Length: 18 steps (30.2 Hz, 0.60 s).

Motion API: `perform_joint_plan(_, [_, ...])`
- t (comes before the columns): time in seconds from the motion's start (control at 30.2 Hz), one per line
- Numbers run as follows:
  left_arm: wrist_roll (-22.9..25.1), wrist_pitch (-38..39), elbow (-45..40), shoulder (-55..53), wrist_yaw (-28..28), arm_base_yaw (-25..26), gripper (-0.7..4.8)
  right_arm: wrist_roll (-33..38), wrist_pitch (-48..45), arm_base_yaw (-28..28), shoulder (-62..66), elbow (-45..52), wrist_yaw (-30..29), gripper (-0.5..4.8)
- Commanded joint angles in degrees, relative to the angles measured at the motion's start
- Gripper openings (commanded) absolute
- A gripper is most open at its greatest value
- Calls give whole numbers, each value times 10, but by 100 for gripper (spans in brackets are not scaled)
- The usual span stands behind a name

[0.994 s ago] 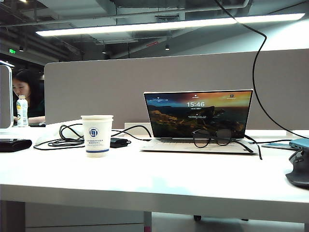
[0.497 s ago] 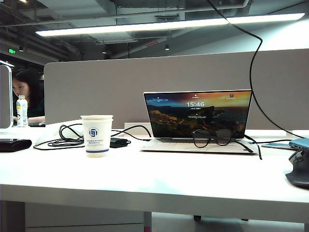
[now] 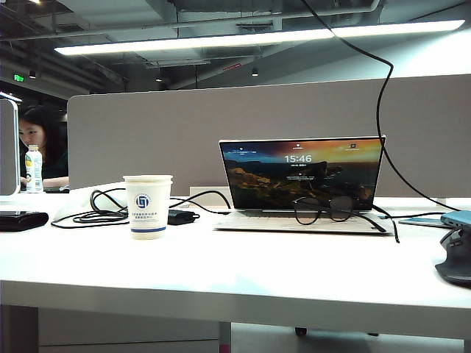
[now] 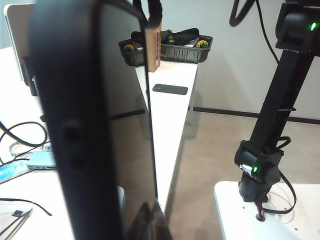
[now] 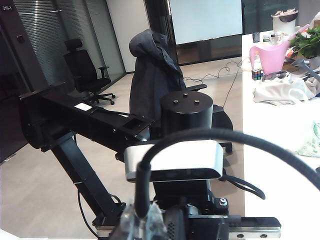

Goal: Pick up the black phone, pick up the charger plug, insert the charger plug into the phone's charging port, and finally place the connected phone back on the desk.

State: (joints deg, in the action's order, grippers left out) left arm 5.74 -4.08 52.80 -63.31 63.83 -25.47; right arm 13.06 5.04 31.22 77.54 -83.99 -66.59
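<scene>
- Exterior view: no arm or gripper in frame. White desk (image 3: 221, 276) carries a paper cup (image 3: 148, 206), an open laptop (image 3: 302, 180) with glasses (image 3: 324, 209) in front of it, a coil of black cables (image 3: 99, 209) and a mouse (image 3: 455, 257) at the right edge. A long thin black cable (image 3: 379, 110) hangs from above and passes in front of the laptop's right edge, running off to the right.
- Left wrist view only: the black phone (image 4: 95, 125) fills the near frame, held up on edge off the desk; glossy dark screen, rounded corner, side buttons visible. Left gripper (image 4: 142, 227) sits at the phone's lower end, fingers mostly hidden; closed on the phone.
- Same view shows a second dark phone-like slab (image 4: 170, 89) lying far off on a narrow white table, and a black robot arm (image 4: 272, 115) with green lights.
- Right wrist view only: right gripper (image 5: 150, 222) at frame bottom, closed around the end of the black cable; charger plug tip not visible, blurred there. Beyond it a camera module (image 5: 172, 160), a black arm and an office chair (image 5: 87, 70).
</scene>
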Motion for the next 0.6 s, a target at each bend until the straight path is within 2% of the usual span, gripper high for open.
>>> perform_joint_plan(0.03, [2, -18, 3, 3, 3, 0, -6, 0, 3, -5, -3, -2, 2, -6])
perform_joint_plan(0.6, [2, -16, 3, 3, 3, 0, -6, -22, 39, -18, -6, -2, 11, -6])
